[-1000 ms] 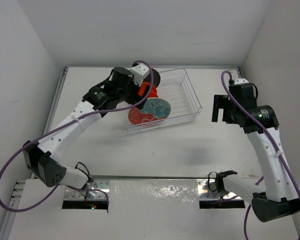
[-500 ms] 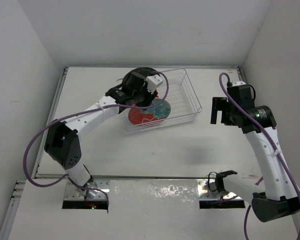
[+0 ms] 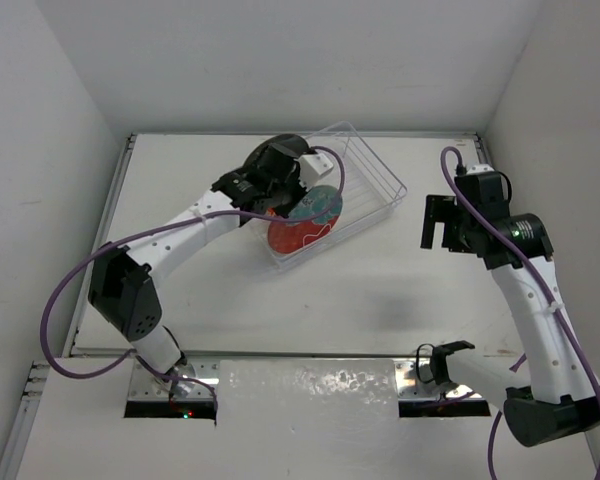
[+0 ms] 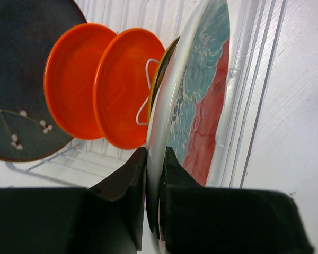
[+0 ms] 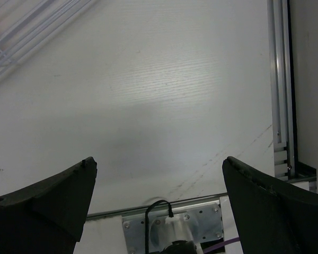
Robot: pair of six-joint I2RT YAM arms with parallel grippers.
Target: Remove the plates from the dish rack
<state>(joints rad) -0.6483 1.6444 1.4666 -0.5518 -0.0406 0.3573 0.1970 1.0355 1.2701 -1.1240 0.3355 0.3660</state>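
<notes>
The dish rack (image 3: 380,170) sits askew at the back of the table. My left gripper (image 3: 288,200) is shut on the rim of the large red and teal plate (image 3: 302,225), which stands on edge in the rack. In the left wrist view both black fingers (image 4: 131,177) pinch that plate (image 4: 201,106) at its lower rim, gripper (image 4: 153,156). Behind it stand a yellow-brown plate's edge (image 4: 162,66), two small orange plates (image 4: 124,98) (image 4: 69,90) and a dark grey plate (image 4: 21,79). My right gripper (image 3: 438,220) (image 5: 159,160) hangs open over bare table to the right of the rack.
White walls close in on both sides and the back. A metal rail (image 5: 281,79) runs along the table's right edge. The rack's corner wires (image 5: 21,32) show at the upper left of the right wrist view. An arm mount plate (image 5: 169,227) lies at the near edge.
My left gripper moved in from the left and shut on the red and teal plate's rim. The rack has since swung askew, and the plate shifted slightly right. The right arm stayed still.
</notes>
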